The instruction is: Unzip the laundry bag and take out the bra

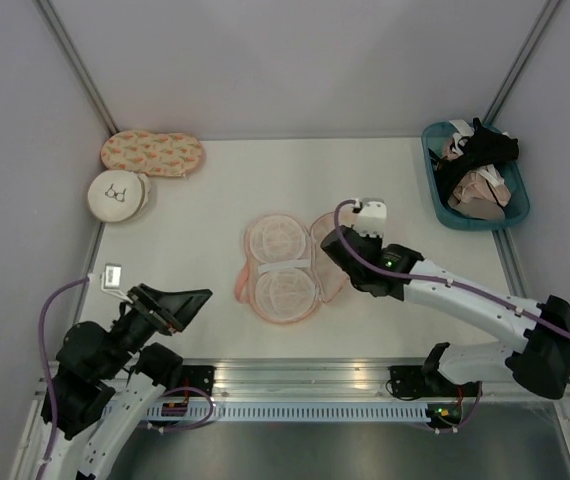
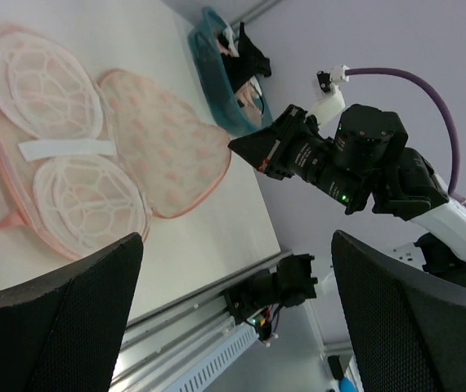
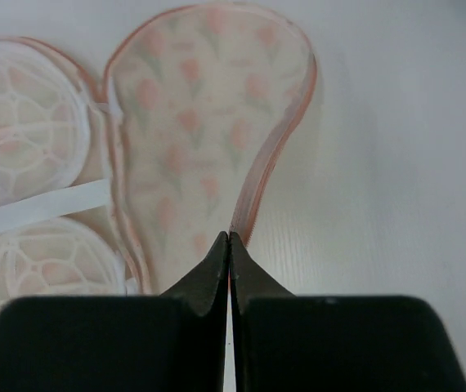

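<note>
The laundry bag [image 1: 280, 265] lies open in the middle of the table, its white mesh cups facing up and its printed lid folded out to the right. It also shows in the left wrist view [image 2: 61, 147] and the right wrist view [image 3: 208, 122]. My right gripper [image 1: 333, 248] [image 3: 230, 237] is shut, its tips pinching the lid's pink zipper edge. My left gripper [image 1: 190, 300] [image 2: 237, 241] is open and empty, raised at the near left, apart from the bag. The black bra [image 1: 483, 150] [image 2: 249, 57] lies on top of other garments in the teal basket.
The teal basket [image 1: 433, 170] with pink, beige and white garments stands at the back right. A like-printed case [image 1: 153, 153] and a round white pouch [image 1: 117, 195] with a bra drawing lie at the back left. A metal rail [image 1: 295, 375] runs along the near edge.
</note>
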`<state>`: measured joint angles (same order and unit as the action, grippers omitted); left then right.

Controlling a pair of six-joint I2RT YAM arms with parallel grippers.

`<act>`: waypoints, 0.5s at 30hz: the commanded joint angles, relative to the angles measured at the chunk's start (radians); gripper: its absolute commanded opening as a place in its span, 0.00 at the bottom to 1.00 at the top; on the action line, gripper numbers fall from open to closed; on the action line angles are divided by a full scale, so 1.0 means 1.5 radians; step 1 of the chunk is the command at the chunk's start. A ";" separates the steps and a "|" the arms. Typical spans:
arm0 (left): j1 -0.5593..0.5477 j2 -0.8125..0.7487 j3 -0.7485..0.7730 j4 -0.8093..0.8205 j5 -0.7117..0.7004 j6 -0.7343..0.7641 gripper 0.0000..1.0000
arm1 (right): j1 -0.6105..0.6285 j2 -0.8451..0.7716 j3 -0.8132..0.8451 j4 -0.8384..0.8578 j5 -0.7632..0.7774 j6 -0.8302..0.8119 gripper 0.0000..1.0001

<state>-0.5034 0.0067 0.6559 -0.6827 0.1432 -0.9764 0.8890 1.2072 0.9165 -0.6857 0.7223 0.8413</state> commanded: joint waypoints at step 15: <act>0.001 -0.054 0.260 -0.293 -0.285 0.036 0.99 | 0.306 0.412 0.330 0.001 0.109 -0.301 0.02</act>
<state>-0.5034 0.0067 1.0218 -1.0481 -0.2222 -0.9470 1.3869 1.8515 1.3655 -0.6460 0.8310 0.3183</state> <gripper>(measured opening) 0.993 0.009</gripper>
